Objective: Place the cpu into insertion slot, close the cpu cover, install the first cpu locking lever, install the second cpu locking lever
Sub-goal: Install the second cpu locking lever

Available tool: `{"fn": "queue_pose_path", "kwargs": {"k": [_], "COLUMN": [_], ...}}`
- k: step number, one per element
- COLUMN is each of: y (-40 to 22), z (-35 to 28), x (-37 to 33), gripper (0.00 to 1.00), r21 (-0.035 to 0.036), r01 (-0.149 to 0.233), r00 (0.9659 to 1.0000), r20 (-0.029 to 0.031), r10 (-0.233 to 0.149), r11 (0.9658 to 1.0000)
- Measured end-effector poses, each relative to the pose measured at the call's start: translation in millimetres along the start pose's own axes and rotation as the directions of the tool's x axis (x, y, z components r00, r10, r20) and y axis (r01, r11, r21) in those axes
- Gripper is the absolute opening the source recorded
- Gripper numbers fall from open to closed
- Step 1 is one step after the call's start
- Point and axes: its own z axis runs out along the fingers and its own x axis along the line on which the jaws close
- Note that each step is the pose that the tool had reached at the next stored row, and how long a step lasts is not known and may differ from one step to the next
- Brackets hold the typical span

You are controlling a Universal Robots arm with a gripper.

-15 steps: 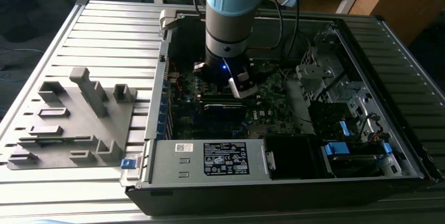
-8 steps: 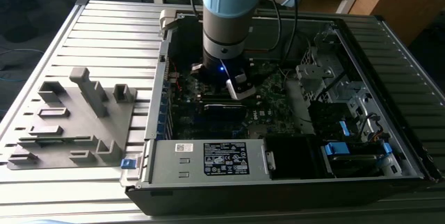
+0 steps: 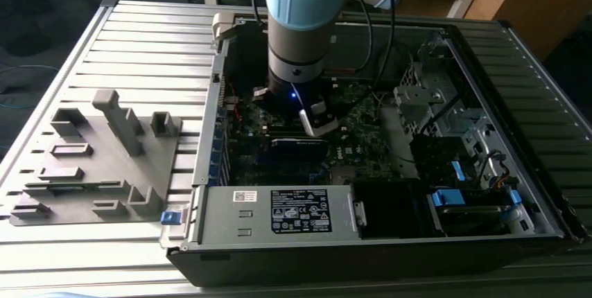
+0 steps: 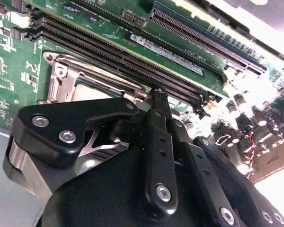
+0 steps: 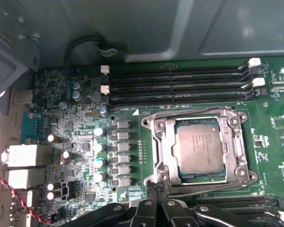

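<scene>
The arm reaches straight down into the open computer case lying on the desk. Its fingers are pressed together with nothing between them, and the tips sit right at the edge of the cover, by the socket's rim. The cpu lies flat in the insertion slot, silver top up, with the cover's frame down around it. In the second wrist view the closed fingertips sit just beside the long memory slots.
</scene>
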Motion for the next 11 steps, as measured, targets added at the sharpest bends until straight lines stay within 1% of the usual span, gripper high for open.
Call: {"fn": "queue_pose_path", "kwargs": {"k": [3,4,9,11], "y": [-0.9,-1.3,-4.0,-4.8], "z": [0.1,0.2,1.5,1.9], "x": [0.9,1.0,1.5,1.8], "gripper": [0.11,0.11,0.11,0.11], "r21": [-0.0119,-0.0143,-0.0215,-0.028], "r01": [0.0,0.0,-0.001,-0.001], "r00": [1.0,1.0,1.0,1.0], "r20": [-0.0008,-0.001,-0.0017,-0.0022], "r10": [0.0,0.0,0.0,0.001], "r11": [0.9999,0.9999,0.9998,0.9996]}}
